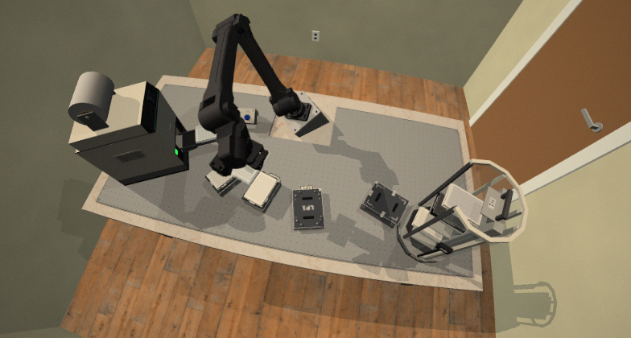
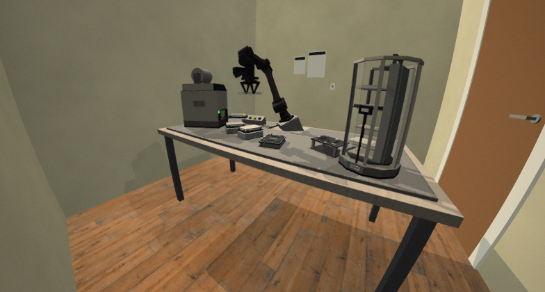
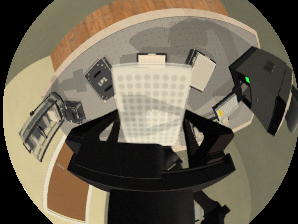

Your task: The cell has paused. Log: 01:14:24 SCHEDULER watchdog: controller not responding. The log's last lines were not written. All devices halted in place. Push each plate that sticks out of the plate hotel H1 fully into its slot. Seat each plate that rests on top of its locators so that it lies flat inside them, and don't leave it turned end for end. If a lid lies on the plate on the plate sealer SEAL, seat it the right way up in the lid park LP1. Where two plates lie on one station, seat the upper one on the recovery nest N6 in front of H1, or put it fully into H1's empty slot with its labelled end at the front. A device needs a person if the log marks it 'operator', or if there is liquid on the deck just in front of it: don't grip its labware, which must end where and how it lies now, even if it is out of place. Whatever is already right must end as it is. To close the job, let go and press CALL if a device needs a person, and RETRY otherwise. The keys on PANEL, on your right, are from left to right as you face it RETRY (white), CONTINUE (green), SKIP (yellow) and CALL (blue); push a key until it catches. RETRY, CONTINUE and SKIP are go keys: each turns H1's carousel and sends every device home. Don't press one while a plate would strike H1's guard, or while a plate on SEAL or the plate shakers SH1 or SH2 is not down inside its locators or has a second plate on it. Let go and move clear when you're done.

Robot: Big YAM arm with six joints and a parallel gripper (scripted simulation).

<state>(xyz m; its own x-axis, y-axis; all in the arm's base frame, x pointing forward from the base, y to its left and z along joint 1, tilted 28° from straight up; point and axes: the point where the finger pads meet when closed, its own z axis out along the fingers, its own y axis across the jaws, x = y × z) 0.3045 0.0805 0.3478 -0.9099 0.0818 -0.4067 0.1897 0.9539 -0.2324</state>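
My gripper (image 2: 249, 88) (image 3: 151, 112) hangs high above the two plate shakers, near the sealer SEAL (image 1: 132, 132) (image 2: 201, 108). It is shut on a thin, see-through, gridded lid (image 3: 152, 90) (image 2: 249, 93) (image 1: 245, 174), held level by its long sides. Below it, a white plate (image 1: 219, 182) lies on the left shaker and another white plate (image 1: 261, 190) on the right shaker. A plate (image 1: 205, 134) lies on SEAL's tray. The lid park LP1 (image 1: 307, 208) (image 2: 272, 142) is bare. The nest N6 (image 1: 384, 203) (image 2: 327, 140) is bare, in front of the hotel H1 (image 1: 494, 233) (image 2: 381, 114).
A white plate (image 1: 461, 200) sits in an upper slot of H1, behind its guard bars. PANEL (image 1: 248, 113) (image 2: 254, 119) lies behind the shakers, near the arm's base (image 1: 304, 114). No liquid shows on the deck.
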